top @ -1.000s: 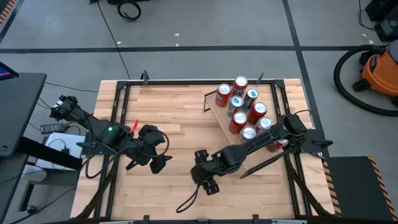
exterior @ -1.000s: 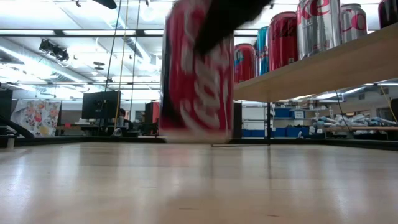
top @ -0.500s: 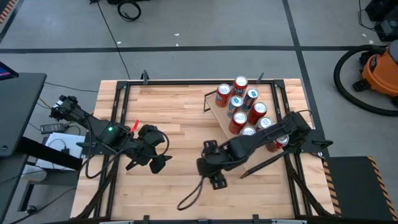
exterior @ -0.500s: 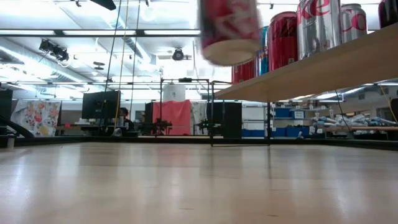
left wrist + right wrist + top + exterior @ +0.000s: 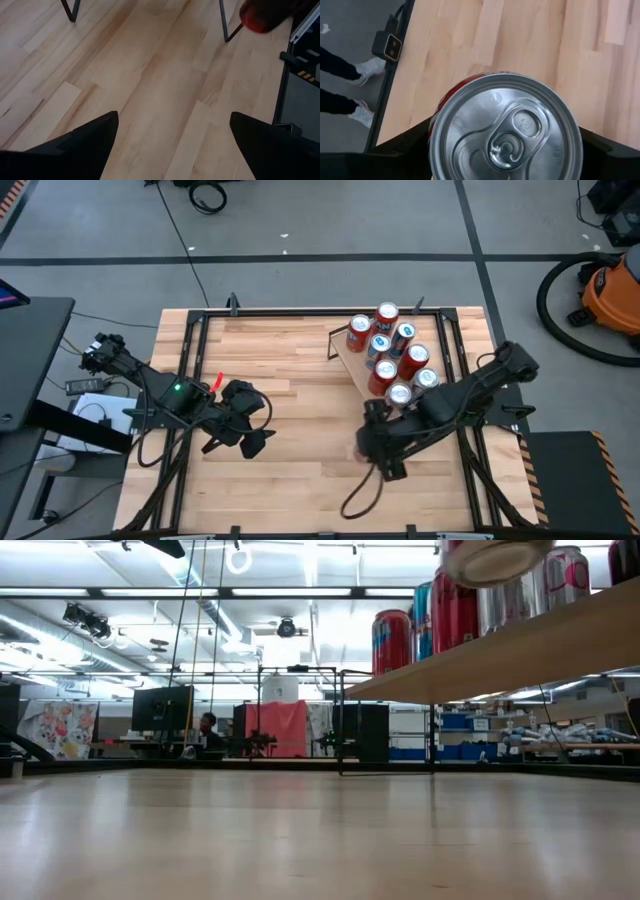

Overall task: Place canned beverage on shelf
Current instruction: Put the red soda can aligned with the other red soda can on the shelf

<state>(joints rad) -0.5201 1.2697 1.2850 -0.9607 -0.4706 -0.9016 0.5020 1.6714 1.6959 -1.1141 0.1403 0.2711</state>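
A: Table [image 5: 290,360] of pale planks, seen from above. Right gripper [image 5: 368,448] near the middle, by the low end of the shelf [image 5: 353,366].
B: Holding anything?
A: Closed around a red can [image 5: 505,130], silver top filling the wrist view; raised clear of the tabletop, bottom [image 5: 493,558] visible level with the shelf's edge.
B: On the shelf?
A: Several cans [image 5: 386,370] standing upright there.
B: Left gripper [image 5: 255,442]?
A: Hovering over bare wood on the left side, fingers [image 5: 80,145] spread wide, empty.

Cans [image 5: 392,352] crowding shelf [image 5: 352,368]
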